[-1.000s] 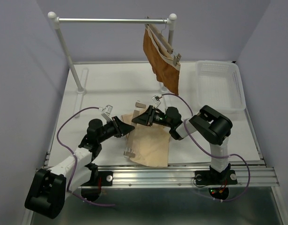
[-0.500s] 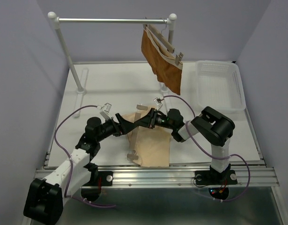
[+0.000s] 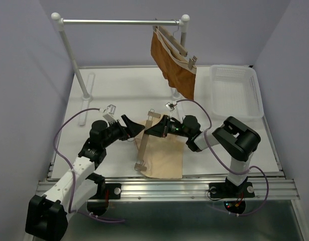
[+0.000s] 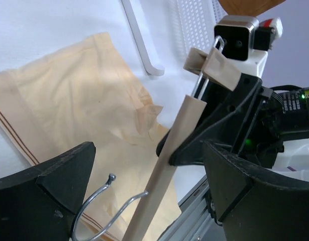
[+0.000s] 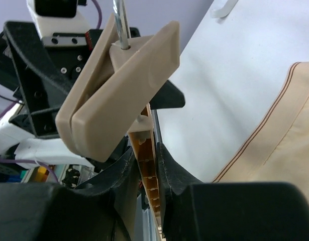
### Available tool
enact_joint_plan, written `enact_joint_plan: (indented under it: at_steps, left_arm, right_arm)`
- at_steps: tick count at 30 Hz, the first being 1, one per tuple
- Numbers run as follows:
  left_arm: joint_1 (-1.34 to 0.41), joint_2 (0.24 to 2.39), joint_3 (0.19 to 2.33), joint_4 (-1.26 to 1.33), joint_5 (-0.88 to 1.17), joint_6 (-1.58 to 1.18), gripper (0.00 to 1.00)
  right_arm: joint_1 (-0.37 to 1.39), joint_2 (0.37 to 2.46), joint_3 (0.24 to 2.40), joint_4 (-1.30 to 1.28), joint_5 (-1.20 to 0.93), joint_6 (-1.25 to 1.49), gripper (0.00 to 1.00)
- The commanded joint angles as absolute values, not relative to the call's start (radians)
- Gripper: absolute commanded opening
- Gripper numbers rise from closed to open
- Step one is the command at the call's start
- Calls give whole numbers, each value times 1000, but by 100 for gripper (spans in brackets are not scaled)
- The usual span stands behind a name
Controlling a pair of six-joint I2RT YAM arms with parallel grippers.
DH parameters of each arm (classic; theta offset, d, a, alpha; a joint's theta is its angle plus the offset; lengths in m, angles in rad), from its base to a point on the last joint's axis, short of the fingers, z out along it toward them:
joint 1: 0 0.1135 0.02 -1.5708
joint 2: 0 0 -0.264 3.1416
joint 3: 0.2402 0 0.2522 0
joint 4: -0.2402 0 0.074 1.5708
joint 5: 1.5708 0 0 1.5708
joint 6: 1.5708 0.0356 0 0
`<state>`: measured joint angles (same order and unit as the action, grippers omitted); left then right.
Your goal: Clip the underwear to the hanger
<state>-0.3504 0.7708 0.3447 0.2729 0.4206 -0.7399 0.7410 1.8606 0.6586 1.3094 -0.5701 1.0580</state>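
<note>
The hanger is a light wooden bar with a clip at each end. It is tilted over the left edge of the pale beige underwear, which lies flat on the table. My right gripper is shut on the bar just below its far clip. In the right wrist view the bar is pinched between the black fingers. My left gripper stands wide open just left of the bar. In the left wrist view the bar and metal hook lie between its spread fingers, untouched. The underwear lies beyond.
At the back, a metal rack carries a second wooden hanger with a rust-brown garment. A white basket stands at the back right. The rack's white foot lies on the table past the underwear.
My left gripper has opened wide, let go of the hanger and risen a little. My right gripper has closed further on the bar, which now slants slightly more.
</note>
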Motion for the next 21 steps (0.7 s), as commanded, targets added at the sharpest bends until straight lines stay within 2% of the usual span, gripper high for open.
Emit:
enact_joint_plan:
  at_steps: [1, 8, 16, 21]
  left_arm:
    - [-334, 817, 417, 374, 425, -710, 99]
    - [-282, 991, 498, 425, 512, -683, 99]
    - [-252, 950, 500, 436, 547, -672, 99]
    - [-232, 948, 505, 498, 635, -683, 99]
  right_arm:
    - [749, 1787, 644, 1579, -633, 996, 1]
    - [749, 1732, 634, 1470, -660, 939, 1]
    - [749, 1694, 657, 1318, -667, 882, 1]
    - [739, 1698, 666, 1309, -768, 896, 1]
